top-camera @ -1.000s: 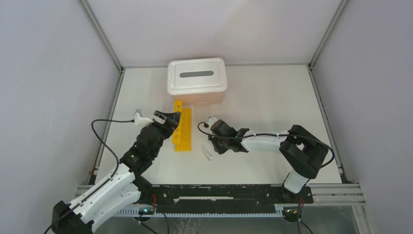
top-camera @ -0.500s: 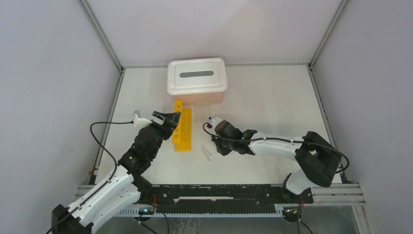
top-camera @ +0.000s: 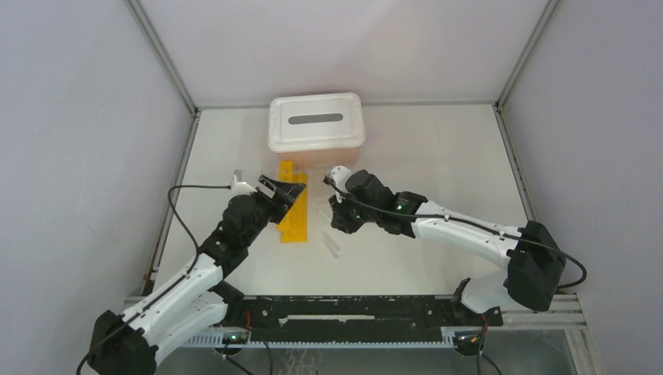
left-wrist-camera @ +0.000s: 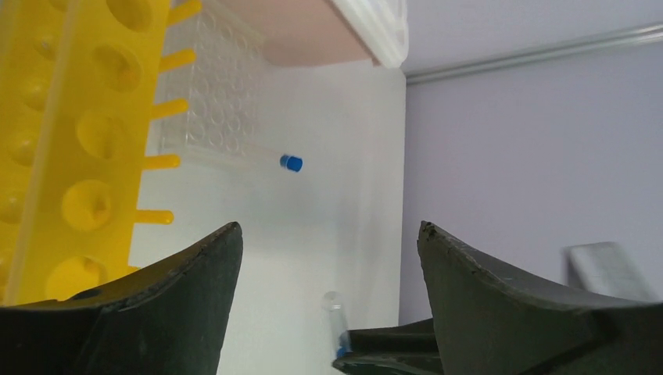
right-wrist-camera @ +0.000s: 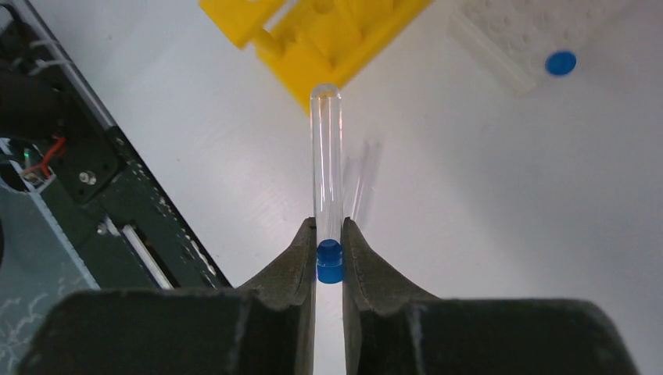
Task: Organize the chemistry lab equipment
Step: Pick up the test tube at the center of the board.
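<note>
Grey walls (top-camera: 78, 117) enclose a white table (top-camera: 438, 180) with two arms bolted at its near edge. Closest to them, two loose clear tubes lie flat on the table. Just beyond them, the right fingers (top-camera: 338, 221) pinch a blue-capped tube (right-wrist-camera: 326, 156) by its cap, its glass end showing against a corner of the yellow rack (top-camera: 295, 225). The left fingers (top-camera: 289, 191), spread wide, hang over that rack's left side and mask part of it from above. Farther back, a second capped tube (left-wrist-camera: 258, 158) lies against the clear gridded rack (left-wrist-camera: 215, 86), barely discernible overhead. The pink bin (left-wrist-camera: 297, 31) stands behind, its contents hidden under a white slotted lid (top-camera: 317, 133).
</note>
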Robot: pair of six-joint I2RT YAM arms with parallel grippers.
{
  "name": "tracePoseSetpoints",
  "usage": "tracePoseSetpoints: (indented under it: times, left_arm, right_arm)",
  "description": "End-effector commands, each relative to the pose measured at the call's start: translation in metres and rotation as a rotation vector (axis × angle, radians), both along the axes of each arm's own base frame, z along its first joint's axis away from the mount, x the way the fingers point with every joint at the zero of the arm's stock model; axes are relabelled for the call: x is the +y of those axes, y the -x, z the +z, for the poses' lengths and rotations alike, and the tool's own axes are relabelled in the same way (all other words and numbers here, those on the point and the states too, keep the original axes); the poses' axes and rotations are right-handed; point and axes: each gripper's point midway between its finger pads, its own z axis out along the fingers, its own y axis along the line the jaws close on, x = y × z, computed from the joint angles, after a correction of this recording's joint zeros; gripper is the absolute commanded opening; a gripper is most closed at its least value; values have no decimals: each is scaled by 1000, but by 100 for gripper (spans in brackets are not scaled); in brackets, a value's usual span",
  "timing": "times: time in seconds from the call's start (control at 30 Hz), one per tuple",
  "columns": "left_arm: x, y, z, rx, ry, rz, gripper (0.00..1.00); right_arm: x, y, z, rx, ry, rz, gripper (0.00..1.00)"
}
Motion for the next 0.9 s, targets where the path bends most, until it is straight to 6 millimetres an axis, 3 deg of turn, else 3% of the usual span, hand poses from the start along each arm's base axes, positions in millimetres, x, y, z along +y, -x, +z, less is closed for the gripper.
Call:
tracePoseSetpoints:
  times: [0.0,0.27,0.57,0.7,0.87]
  left_arm:
    - [-34,10,0,24,73,-191,85]
    - [-49,12,-4,46,120,-267,70]
    - [-56,20,-9,51,93,-388,49]
    - [-64,28,-27,100,90,-498,46]
    - [-76,34,-31,102,133,-598,44]
  right_arm:
    - [21,-7,39,-50,-74,55,18]
    - [36,-20,41,-41,-49,76,18]
    - [35,-28,38,-42,-31,108,18]
    - [27,-29,39,-39,-18,124,18]
    - [26,-27,36,-19,-16,135,18]
